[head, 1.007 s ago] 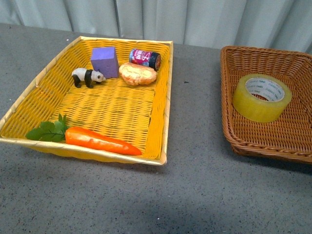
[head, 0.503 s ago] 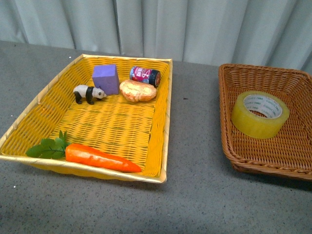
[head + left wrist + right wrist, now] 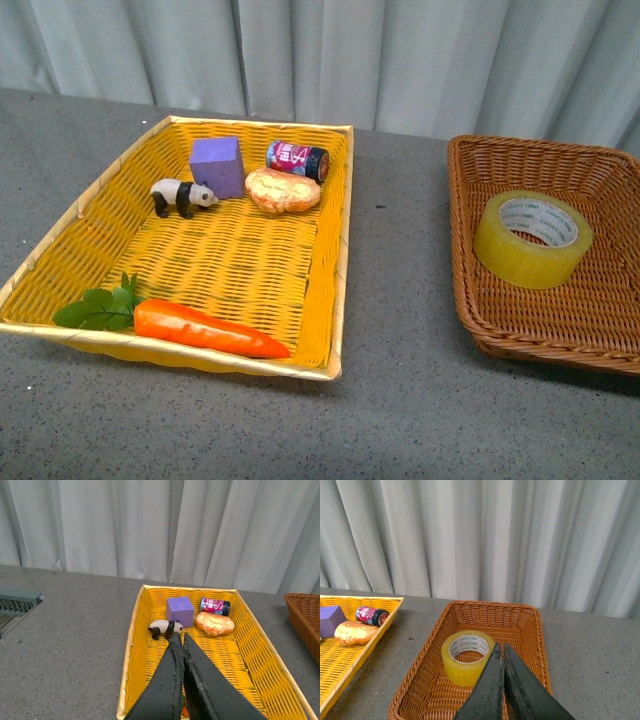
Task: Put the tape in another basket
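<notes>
A: Where is the wide roll of translucent yellowish packing tape (image 3: 533,238)?

B: Lying flat in the dark brown woven wicker basket (image 3: 590,320), toward its far left part, white core facing up. That basket sits on the grey tabletop (image 3: 400,400), well apart from the bright yellow woven basket (image 3: 330,300).

A: And the yellow one holds what?

B: An orange carrot with green leaves (image 3: 205,328) along the near wall; a small panda figure (image 3: 182,194), a purple block (image 3: 217,165), a bread-like golden lump (image 3: 283,189) and a small dark can (image 3: 297,158) at the far end.

A: The arms?

B: The left gripper (image 3: 179,639) hangs over the yellow basket, jaws pressed together, holding nothing. The right gripper (image 3: 500,648) hangs over the brown basket near the tape, jaws likewise closed and empty.
</notes>
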